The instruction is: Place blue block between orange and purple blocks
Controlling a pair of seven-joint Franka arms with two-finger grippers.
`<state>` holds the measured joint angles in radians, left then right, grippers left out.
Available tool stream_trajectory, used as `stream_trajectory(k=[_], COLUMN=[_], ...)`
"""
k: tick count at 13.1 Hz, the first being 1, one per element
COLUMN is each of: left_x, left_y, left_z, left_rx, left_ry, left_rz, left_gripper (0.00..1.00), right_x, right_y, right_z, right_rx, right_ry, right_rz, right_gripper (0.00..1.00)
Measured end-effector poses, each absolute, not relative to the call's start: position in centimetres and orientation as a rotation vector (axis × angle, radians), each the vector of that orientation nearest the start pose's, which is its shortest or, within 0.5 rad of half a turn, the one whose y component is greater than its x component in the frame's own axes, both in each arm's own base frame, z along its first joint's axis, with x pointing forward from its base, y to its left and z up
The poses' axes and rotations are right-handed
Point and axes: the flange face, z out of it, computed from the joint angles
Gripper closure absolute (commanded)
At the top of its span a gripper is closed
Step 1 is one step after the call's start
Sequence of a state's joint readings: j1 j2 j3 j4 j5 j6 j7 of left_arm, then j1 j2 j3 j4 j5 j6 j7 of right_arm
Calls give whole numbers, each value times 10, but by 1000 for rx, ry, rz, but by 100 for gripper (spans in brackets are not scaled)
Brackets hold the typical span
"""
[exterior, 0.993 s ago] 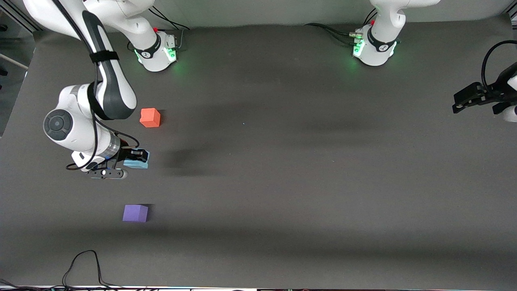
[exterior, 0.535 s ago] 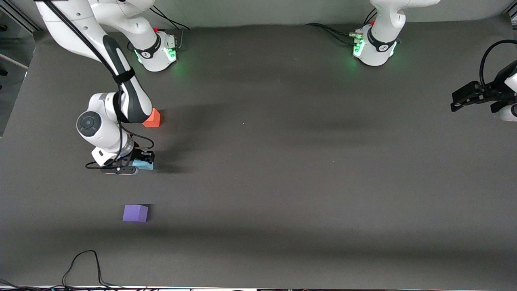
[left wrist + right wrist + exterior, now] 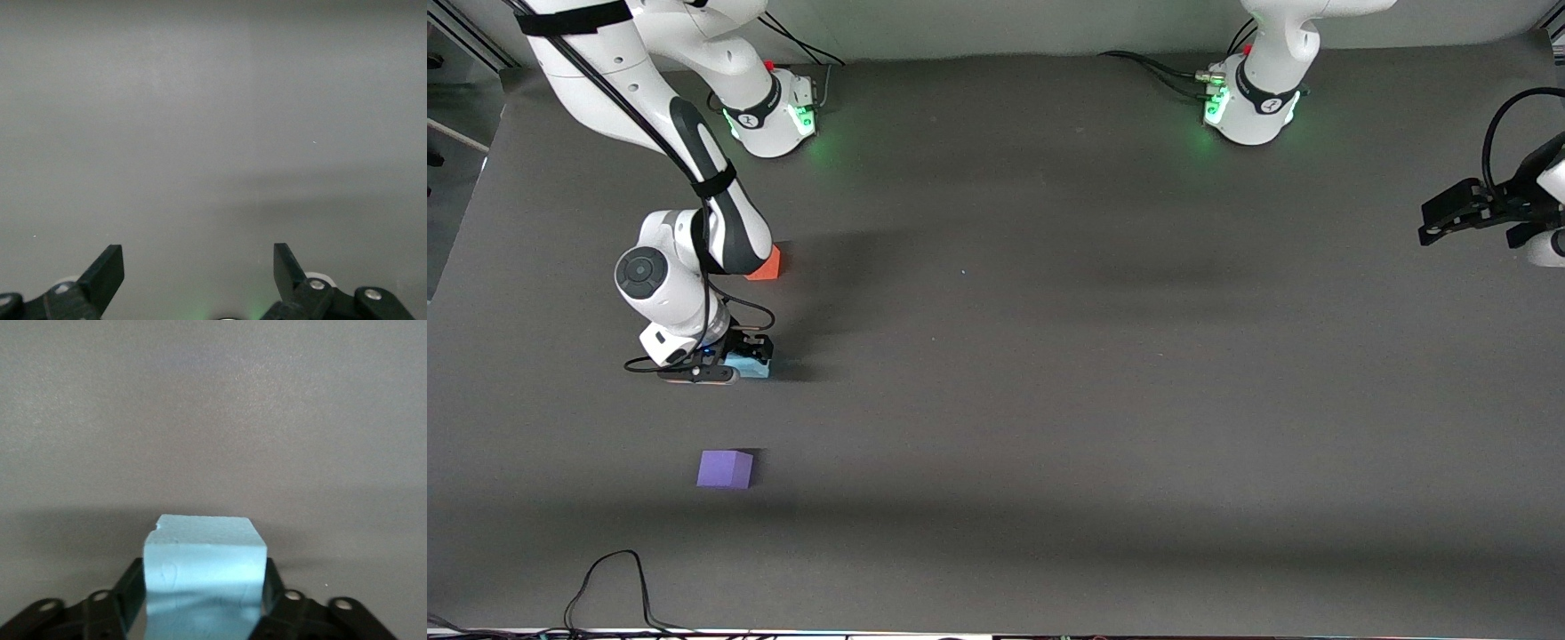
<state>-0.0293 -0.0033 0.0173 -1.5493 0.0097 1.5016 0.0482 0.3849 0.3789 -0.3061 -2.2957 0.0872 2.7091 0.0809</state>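
My right gripper [image 3: 745, 354] is opening around the light blue block [image 3: 749, 364], low over the mat between the two other cubes. In the right wrist view the blue block [image 3: 203, 580] fills the space between the fingers [image 3: 130, 587]. The orange block [image 3: 768, 265] lies on the mat nearer the robot bases, mostly hidden by the right arm. The purple block [image 3: 725, 468] lies nearer the front camera. My left gripper [image 3: 1440, 222] is open and waits at the left arm's end of the table; its wrist view shows only bare mat between the fingertips [image 3: 107, 270].
The dark grey mat [image 3: 1049, 356] covers the table. A black cable [image 3: 609, 578] loops at the edge nearest the front camera. The right arm's elbow and wrist hang over the orange block's area.
My right gripper has carried the blue block a short way toward the left arm's end and lower. The right arm now covers most of the orange block. The left arm has barely moved.
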Motion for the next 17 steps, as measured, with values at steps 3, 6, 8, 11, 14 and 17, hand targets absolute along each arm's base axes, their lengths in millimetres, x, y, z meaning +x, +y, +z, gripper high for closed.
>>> stream_trajectory(k=[3, 6, 8, 11, 14, 17], left_x=[546, 546, 546, 546, 546, 546], left_y=[-5, -6, -6, -6, -6, -6], left_z=[630, 630, 630, 630, 630, 630], left_rx=[-3131, -3130, -3130, -3130, -3130, -3130], left_ry=[93, 94, 95, 95, 94, 94], left_rz=[71, 71, 71, 71, 72, 72], left_gripper=[0, 0, 0, 0, 0, 0], right_x=[541, 542, 530, 510, 495, 489], right_y=[35, 24, 16, -7, -9, 3], right_z=[236, 330, 401, 505, 585, 610], right_rx=[-3176, -3103, -3049, -3033, -3065, -3081], right_ry=[104, 102, 107, 88, 64, 31], right_rz=[-122, -165, -179, -123, -100, -64], right_gripper=[0, 0, 0, 0, 0, 0])
